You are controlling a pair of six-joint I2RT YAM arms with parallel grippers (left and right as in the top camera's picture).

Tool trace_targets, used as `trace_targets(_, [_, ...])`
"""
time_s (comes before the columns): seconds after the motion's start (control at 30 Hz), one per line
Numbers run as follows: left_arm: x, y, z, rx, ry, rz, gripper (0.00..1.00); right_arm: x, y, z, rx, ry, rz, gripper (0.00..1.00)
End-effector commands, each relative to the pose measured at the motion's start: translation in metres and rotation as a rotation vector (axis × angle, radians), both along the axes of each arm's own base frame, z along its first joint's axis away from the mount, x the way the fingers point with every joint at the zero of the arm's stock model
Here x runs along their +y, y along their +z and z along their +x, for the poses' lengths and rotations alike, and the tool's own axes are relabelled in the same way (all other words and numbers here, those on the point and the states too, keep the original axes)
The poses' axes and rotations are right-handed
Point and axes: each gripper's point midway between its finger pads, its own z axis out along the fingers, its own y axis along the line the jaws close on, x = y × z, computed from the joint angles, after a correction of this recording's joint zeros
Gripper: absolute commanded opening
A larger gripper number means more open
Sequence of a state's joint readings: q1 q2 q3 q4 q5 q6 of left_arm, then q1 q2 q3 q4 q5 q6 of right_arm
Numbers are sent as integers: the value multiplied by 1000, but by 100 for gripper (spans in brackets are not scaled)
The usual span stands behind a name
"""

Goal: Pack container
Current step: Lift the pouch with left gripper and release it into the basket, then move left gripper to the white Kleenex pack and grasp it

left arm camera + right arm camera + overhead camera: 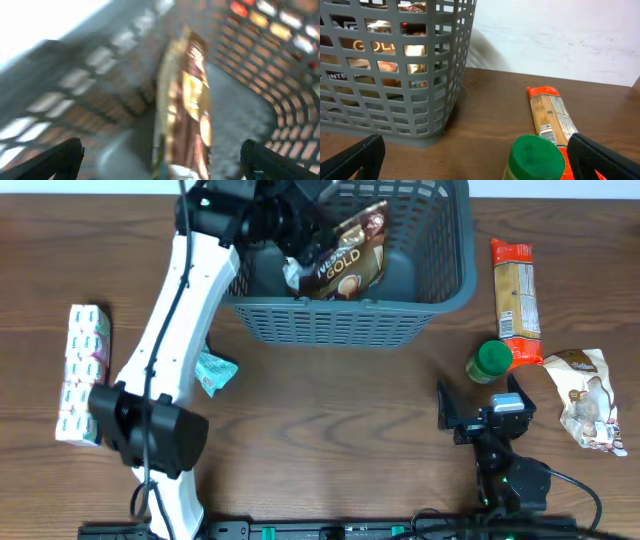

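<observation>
The left arm [170,330] is seen stretched from its base at the near left edge of the worktop [330,430] up and over the left rim of the container [340,320]. Its wrist is bent down inside. The left end effector [162,159] is held spread, one finger [55,160] at each lower corner of the wrist view. A brown-and-gold packet [350,255] stands between them; the view is blurred, but no contact appears to be made.

The right arm is kept low at the near right. The right end effector [481,405] is also spread wide and grips nothing, and a green-lidded jar [491,360] is seen just ahead of it.

The container is set at the far middle of the brown wooden worktop, and the packet leans inside it. To its right lie an orange pasta packet [517,300] and a white bag [585,395]. A white multipack [85,375] lies at the left edge, and a small teal packet [213,370] lies beside the left arm. Bare wood is left between the container's near wall and the arm bases.
</observation>
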State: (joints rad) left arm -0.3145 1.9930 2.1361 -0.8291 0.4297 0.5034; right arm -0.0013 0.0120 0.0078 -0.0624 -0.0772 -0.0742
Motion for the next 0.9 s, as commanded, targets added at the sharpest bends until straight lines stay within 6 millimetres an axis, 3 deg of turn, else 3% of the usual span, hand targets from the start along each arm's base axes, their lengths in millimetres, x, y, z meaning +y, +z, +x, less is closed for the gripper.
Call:
trace_targets(0.0, [67, 98, 4, -196, 409, -2, 99, 4, 0, 0, -3, 15, -13, 99])
trace_targets(0.1, [123, 131, -7, -265, 673, 22, 98, 4, 0, 0, -3, 15, -13, 99])
trace_targets(0.2, [189, 149, -37, -276, 953, 52, 98, 4, 0, 0, -3, 15, -13, 99])
trace_targets(0.33, [259, 145, -91, -173, 1176, 90, 99, 4, 0, 0, -3, 15, -13, 99])
trace_targets(0.47, [316, 124, -142, -26, 1363, 140, 99, 4, 0, 0, -3, 15, -13, 99])
trace_targets(0.63, [359, 94, -178, 139, 1474, 244, 98, 4, 0, 0, -3, 15, -13, 99])
trace_targets(0.87, [375, 43, -181, 326, 1371, 268, 99, 4, 0, 0, -3, 15, -13, 99])
